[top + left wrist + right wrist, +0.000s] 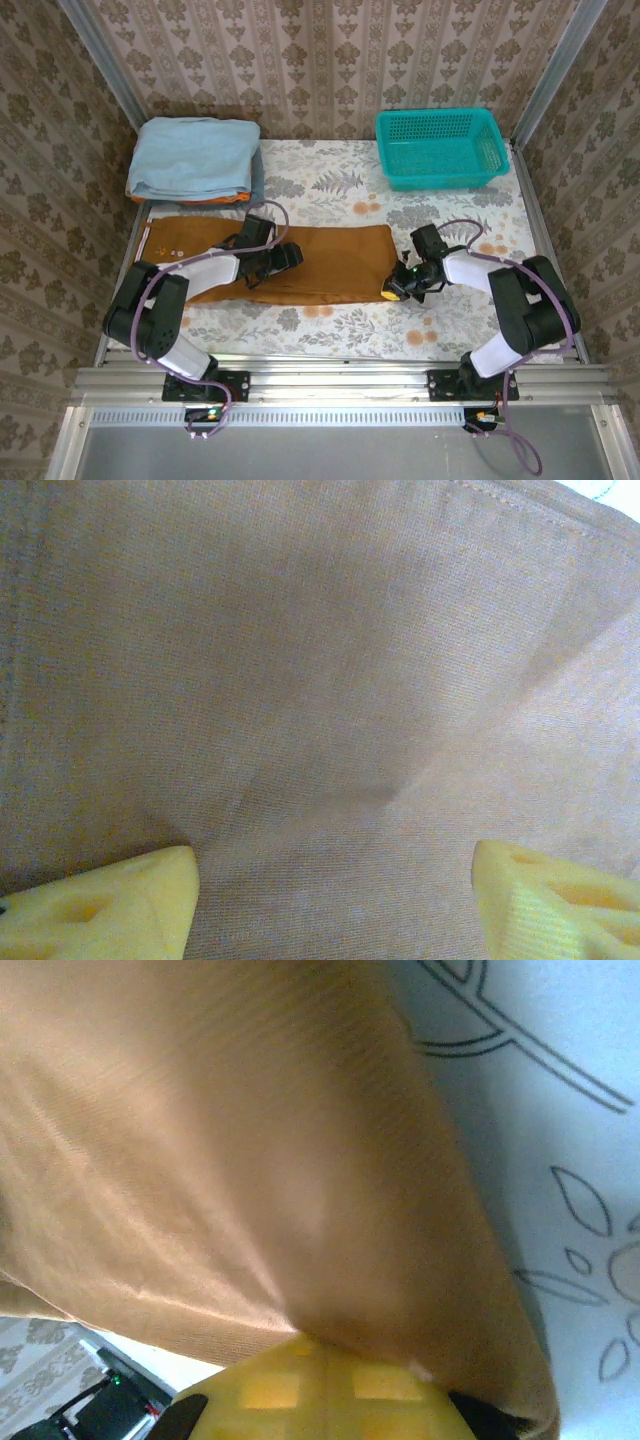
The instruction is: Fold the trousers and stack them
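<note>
Trousers (340, 265) lie flat in a long band on the surface (330, 330), nearer the arms than the teal basket (440, 150) and stretching off to its left. The left pincer (287, 257) sits on the cloth well left of the basket, its yellow fingers (120, 900) spread wide, gripping nothing. The right pincer (392, 291), nearer the arms than the basket's left end, is clamped on the trousers' end edge.

Left gripper (288, 256): arm stretched rightward, low, fingers (120, 905) spread apart. Right gripper (394, 291): arm folded leftward, tips pinched onto trousers (330, 262) edge.
</note>
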Robot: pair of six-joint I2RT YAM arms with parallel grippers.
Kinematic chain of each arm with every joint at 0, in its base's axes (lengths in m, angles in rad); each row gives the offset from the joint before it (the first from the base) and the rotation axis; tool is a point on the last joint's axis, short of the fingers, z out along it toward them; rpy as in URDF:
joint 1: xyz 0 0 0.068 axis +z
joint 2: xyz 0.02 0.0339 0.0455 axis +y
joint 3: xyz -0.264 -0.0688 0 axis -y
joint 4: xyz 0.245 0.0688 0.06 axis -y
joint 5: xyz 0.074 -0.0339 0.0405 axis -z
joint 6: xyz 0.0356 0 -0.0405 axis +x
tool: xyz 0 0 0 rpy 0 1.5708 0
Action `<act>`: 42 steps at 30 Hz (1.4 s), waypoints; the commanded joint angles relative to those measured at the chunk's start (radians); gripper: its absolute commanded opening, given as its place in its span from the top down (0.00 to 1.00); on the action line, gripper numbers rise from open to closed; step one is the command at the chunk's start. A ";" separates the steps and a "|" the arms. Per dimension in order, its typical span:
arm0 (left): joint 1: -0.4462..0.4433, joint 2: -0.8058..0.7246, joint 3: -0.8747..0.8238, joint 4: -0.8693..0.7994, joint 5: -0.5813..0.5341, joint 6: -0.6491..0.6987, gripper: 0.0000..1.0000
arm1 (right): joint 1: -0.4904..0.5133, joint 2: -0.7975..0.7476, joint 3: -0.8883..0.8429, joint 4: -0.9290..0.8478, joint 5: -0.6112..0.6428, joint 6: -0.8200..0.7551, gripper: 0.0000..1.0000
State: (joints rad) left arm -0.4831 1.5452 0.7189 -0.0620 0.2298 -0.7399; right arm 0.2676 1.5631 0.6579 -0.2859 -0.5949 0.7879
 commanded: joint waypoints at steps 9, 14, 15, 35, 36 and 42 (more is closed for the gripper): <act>0.008 -0.023 -0.084 -0.012 -0.006 0.013 0.27 | -0.039 -0.125 0.132 -0.172 -0.002 -0.103 1.00; 0.008 -0.020 -0.077 -0.017 0.005 0.026 0.27 | -0.047 -0.054 0.347 -0.223 0.065 -0.131 1.00; 0.008 -0.019 -0.079 -0.015 0.005 0.024 0.27 | -0.050 -0.005 0.389 -0.230 0.090 -0.138 1.00; 0.008 -0.057 -0.105 -0.020 0.015 0.012 0.27 | -0.069 0.207 0.592 -0.377 0.248 -0.292 0.76; 0.008 -0.062 -0.106 -0.020 0.017 0.012 0.27 | -0.076 0.170 0.571 -0.377 0.243 -0.299 0.68; 0.009 -0.068 -0.089 -0.043 0.029 0.026 0.26 | -0.095 0.032 0.352 -0.317 0.224 -0.296 0.42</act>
State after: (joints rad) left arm -0.4820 1.4815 0.6418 -0.0109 0.2405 -0.7250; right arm 0.1776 1.6062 1.1076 -0.6003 -0.3458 0.5037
